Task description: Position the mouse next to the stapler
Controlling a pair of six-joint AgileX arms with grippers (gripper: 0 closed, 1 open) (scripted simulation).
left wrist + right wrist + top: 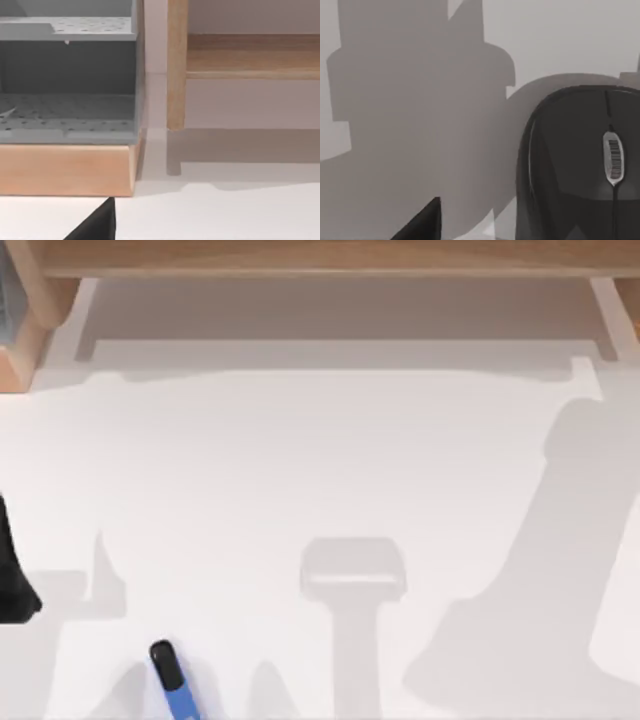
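A stapler [172,680] with a black head and a blue body lies near the table's front edge, left of centre. The black mouse [580,165], with a pale scroll wheel, rests on the white surface close under my right wrist camera. A dark part of my right gripper [420,222] sits beside the mouse, apart from its side. My left arm [15,580] is parked at the table's left edge, well left of the stapler. A dark part of my left gripper [97,225] shows low over the table.
A grey perforated organiser [65,115] on a wooden base [65,170] stands at the back left. Beside it is a wooden shelf leg [176,75]. The wooden shelf [330,258] runs along the table's back. Arm shadows fall across the white table [300,460].
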